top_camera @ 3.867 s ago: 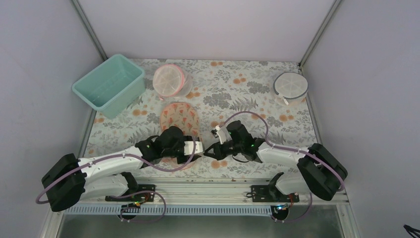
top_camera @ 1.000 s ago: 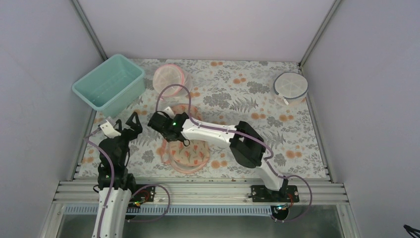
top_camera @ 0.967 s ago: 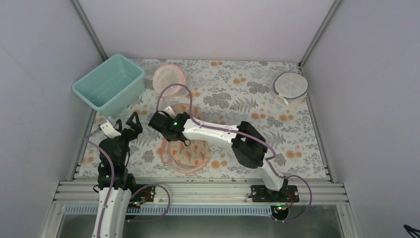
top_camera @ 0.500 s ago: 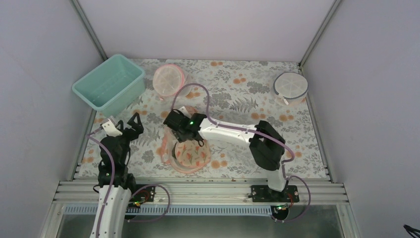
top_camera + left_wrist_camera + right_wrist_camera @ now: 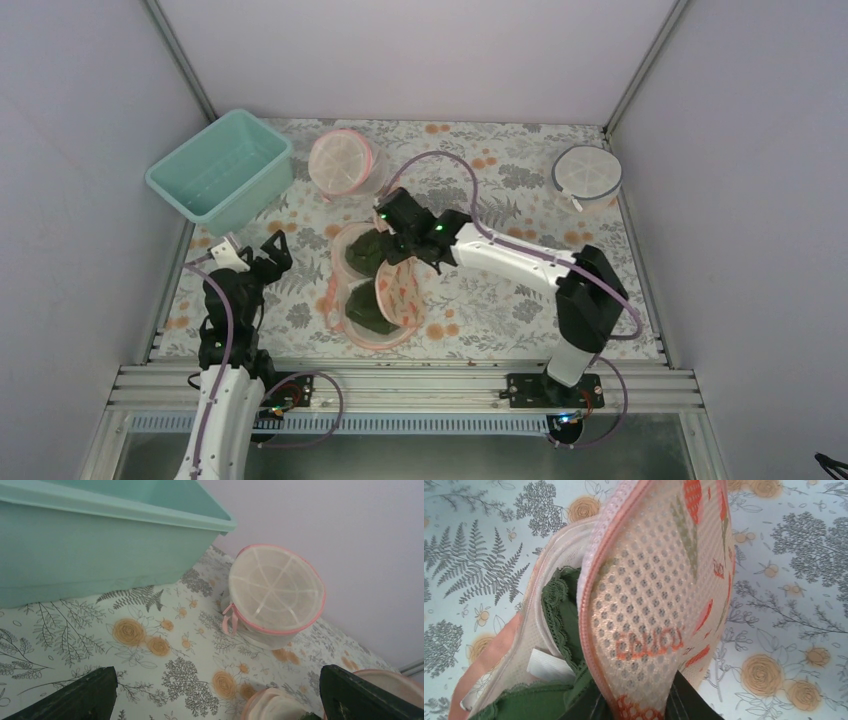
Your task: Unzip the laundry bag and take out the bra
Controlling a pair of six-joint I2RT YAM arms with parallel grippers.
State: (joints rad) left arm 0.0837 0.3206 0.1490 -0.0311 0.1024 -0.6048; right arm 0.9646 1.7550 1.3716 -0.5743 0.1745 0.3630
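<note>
The peach laundry bag (image 5: 345, 300) lies open on the table in front of the left-centre. My right gripper (image 5: 396, 257) is shut on its flowered mesh top flap (image 5: 402, 292) and holds it folded up and to the right. In the right wrist view the flap (image 5: 659, 595) stands pinched between my jaws (image 5: 636, 707). The dark green bra (image 5: 366, 256) lies exposed inside the bag, and its lace edge shows in the right wrist view (image 5: 566, 615). My left gripper (image 5: 266, 250) is open and empty, to the left of the bag, above the table (image 5: 215, 702).
A teal bin (image 5: 220, 170) stands at the back left, also seen close in the left wrist view (image 5: 100, 540). A white mesh pod with pink rim (image 5: 342, 162) (image 5: 275, 595) is behind the bag. A white mesh pod with grey rim (image 5: 587, 175) is at the back right.
My right gripper has moved back and to the right with the bag's top flap, folding the bag open and uncovering the green bra. The left arm has moved away to the left.
</note>
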